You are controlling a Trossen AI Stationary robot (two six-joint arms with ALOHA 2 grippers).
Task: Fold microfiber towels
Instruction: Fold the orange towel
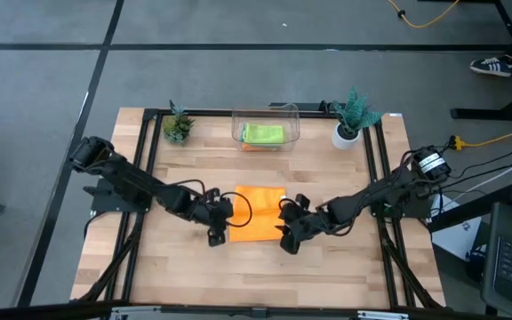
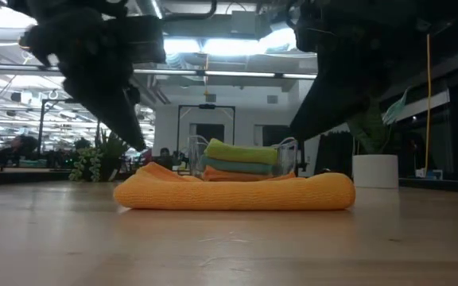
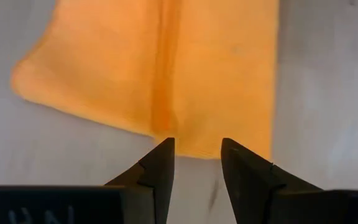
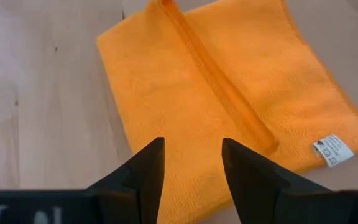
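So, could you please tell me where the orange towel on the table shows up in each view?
High view: orange towel at the table's centre, between both grippers.
Low view: it lies across the middle, in front of the clear bin.
Left wrist view: it fills the upper part.
Right wrist view: it spreads across the upper right.
Shared landmark: the raised fold ridge along the towel.

One camera looks straight down on my whole worktop (image 1: 327,258); another sits level at its surface. My wrist cameras hang close above the orange towel (image 4: 229,81), which all four views share.
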